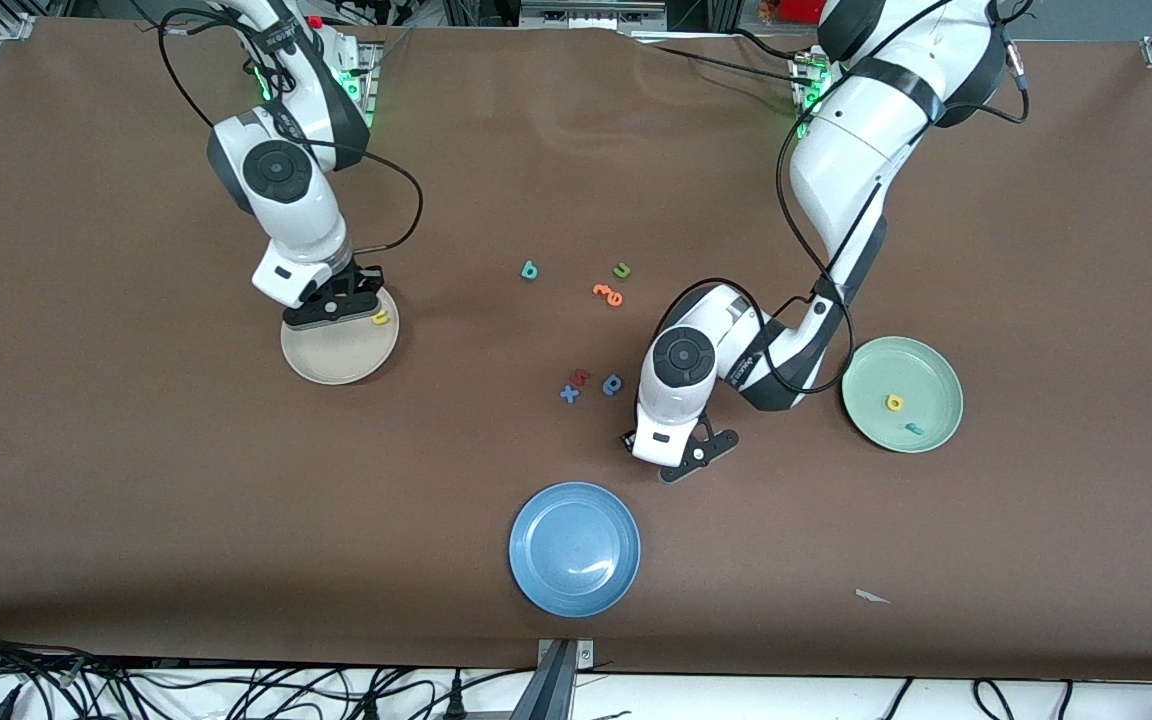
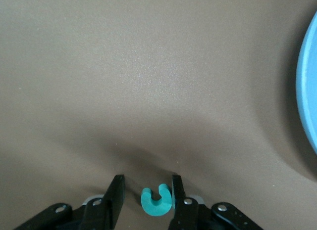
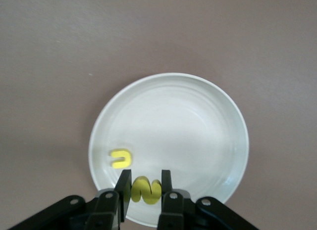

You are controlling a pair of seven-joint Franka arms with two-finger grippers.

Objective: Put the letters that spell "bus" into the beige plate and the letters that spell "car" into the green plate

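A: Front view first. What do you see on your two plates?

B: You have the beige plate [image 1: 339,352] toward the right arm's end, with the yellow "u" [image 1: 381,318] on its rim area, and the right gripper [image 1: 331,305] over it. The green plate [image 1: 903,393] holds the yellow "a" [image 1: 894,403] and the teal "r" [image 1: 914,429]. The teal "b" [image 1: 530,270] lies on the table. The left gripper [image 1: 671,462] sits low near the blue plate [image 1: 575,548].

A: Left wrist view?

B: Your left gripper [image 2: 147,200] has its jaws partly closed around the teal "c" [image 2: 156,200], one finger [image 2: 178,195] touching it, the other a little apart.

A: Right wrist view?

B: Your right gripper [image 3: 145,189] is clamped on the yellow "s" [image 3: 145,190] over the beige plate [image 3: 168,141], beside the yellow "u" [image 3: 120,159].
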